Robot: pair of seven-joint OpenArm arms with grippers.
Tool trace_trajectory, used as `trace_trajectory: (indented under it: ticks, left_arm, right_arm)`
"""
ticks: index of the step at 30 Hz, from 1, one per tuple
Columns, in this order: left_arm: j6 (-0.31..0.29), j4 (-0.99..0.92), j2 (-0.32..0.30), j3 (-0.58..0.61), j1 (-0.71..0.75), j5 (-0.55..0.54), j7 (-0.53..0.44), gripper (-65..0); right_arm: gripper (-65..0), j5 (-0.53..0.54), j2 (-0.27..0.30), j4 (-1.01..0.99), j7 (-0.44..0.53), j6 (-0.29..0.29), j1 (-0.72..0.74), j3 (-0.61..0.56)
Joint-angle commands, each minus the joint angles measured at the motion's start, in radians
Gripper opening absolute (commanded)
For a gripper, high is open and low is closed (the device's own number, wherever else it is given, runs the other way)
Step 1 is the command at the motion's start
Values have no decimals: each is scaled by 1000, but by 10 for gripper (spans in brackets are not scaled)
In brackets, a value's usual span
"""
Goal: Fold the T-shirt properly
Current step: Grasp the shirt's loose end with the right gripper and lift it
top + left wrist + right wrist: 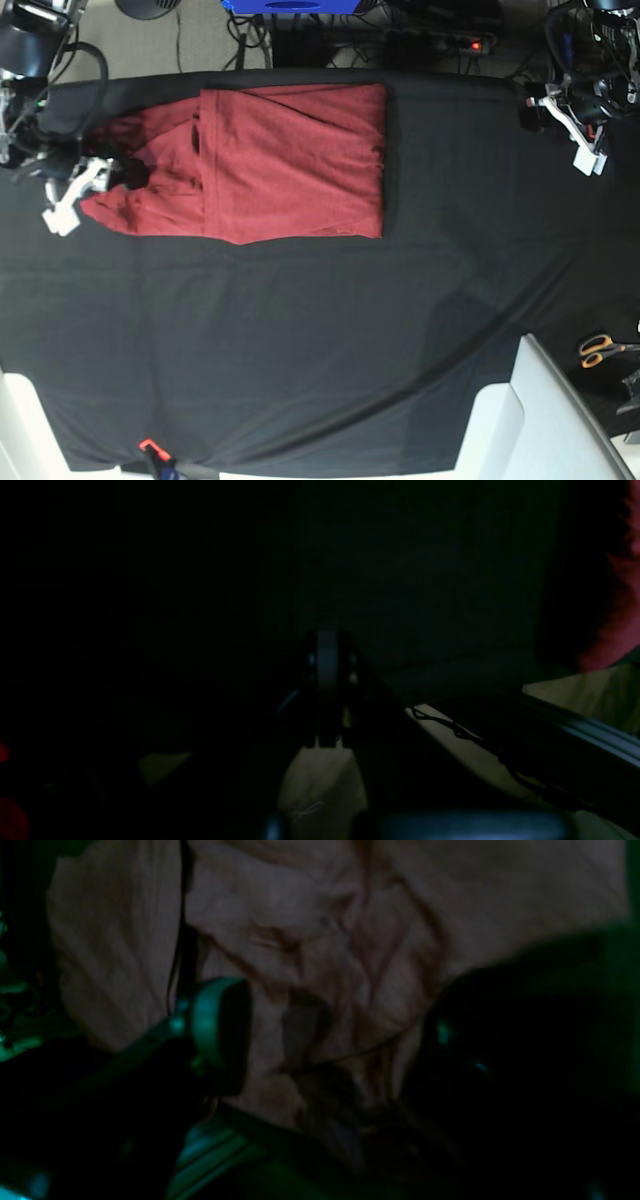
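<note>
The brick-red T-shirt (290, 160) lies on the black table cloth (330, 330) at the back left, its body a neat rectangle and its left end bunched and wrinkled. My right gripper (128, 176) sits at that bunched left end. In the right wrist view the right gripper (335, 1040) is open, its fingers (220, 1030) wide apart with wrinkled shirt fabric (325, 940) between them. My left gripper (535, 108) rests at the back right corner, far from the shirt. The dark left wrist view shows the left gripper (327, 650) shut on nothing, with a sliver of red (617, 615) at its right edge.
Orange-handled scissors (600, 350) lie off the cloth at the right. A white panel (545, 420) overlaps the front right corner. Cables and a power strip (450, 40) run behind the back edge. A small orange clamp (150, 447) grips the front edge.
</note>
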Motion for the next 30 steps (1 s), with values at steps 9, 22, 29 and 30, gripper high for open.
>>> trace_trajectory:
  ticks: [9, 22, 29, 30]
  left_arm:
    - [-1, 10, -23, -16, 4, -14, -11, -650]
    - [-1, 10, -21, -16, 5, -14, -11, -650]
    - [-1, 10, -20, -16, 5, -14, -11, -650]
    - [-1, 10, -20, -16, 5, -14, -11, -650]
  right_arm:
    - [-647, -63, -6, -8, -37, -18, -5, -25]
    - [-644, -66, -107, 431, -249, -18, -75, -28]
    - [-644, -66, -150, 497, -270, -18, -75, -177]
    - [-644, -66, -162, 497, -270, -18, -75, -205]
